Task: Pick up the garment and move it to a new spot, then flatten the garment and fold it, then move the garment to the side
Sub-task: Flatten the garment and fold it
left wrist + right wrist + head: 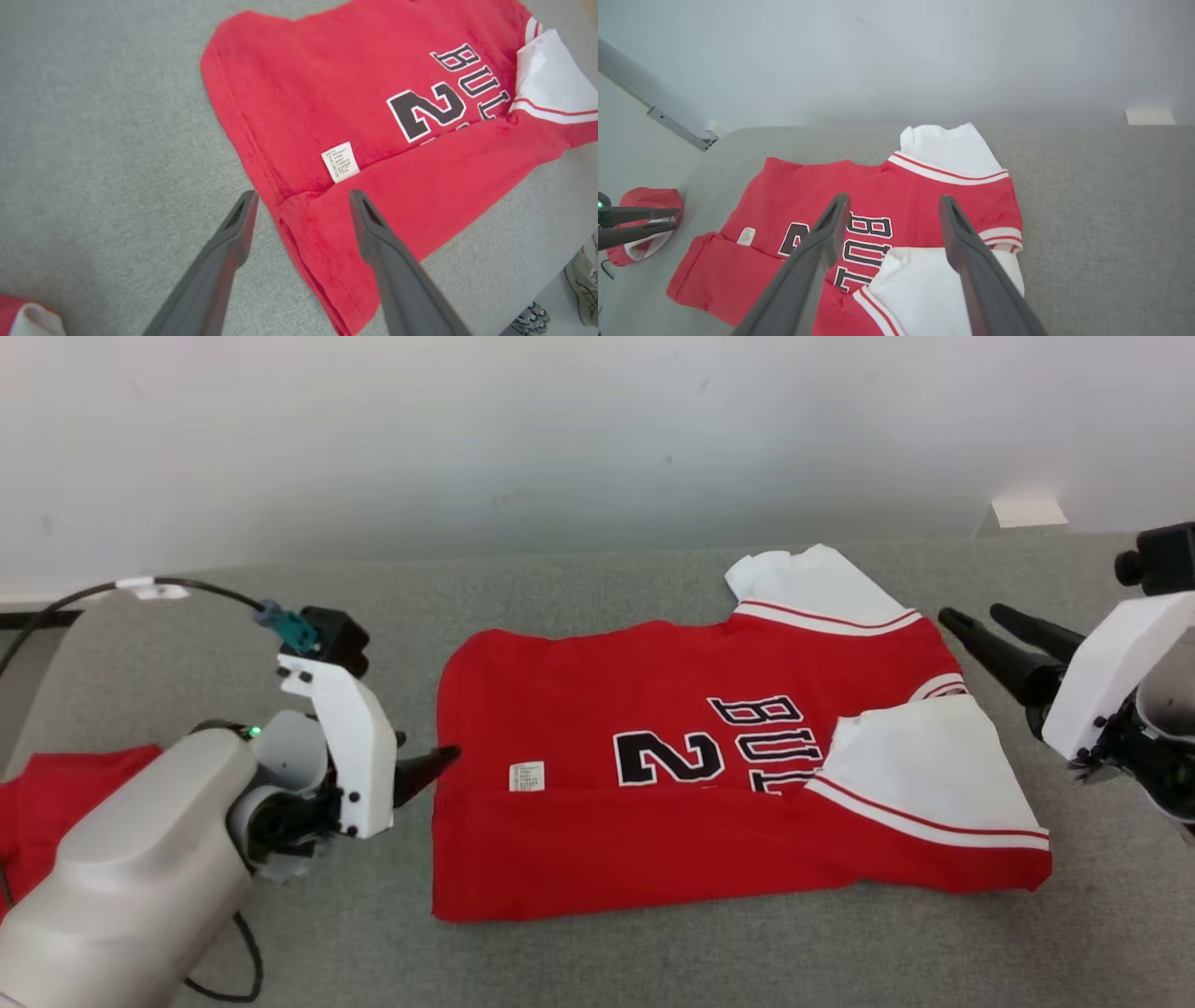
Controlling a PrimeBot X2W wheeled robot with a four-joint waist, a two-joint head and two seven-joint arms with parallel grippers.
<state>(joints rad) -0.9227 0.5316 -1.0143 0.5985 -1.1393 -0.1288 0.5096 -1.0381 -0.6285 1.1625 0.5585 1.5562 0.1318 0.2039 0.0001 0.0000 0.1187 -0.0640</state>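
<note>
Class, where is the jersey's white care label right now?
Head view: the care label sits near the left edge of the red jersey, left of the black numeral 2, just right of the left gripper.

Folded white sleeve (pixel 920 761) hides part of the jersey (pixel 579 840) lettering; label (pixel 527 777) print unreadable

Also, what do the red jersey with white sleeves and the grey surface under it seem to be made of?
The red jersey with white sleeves looks like soft matte knit cloth: it folds limply, and stitched hems show. The grey surface looks like felt or short-pile carpet: fuzzy, speckled, without shine.
</note>
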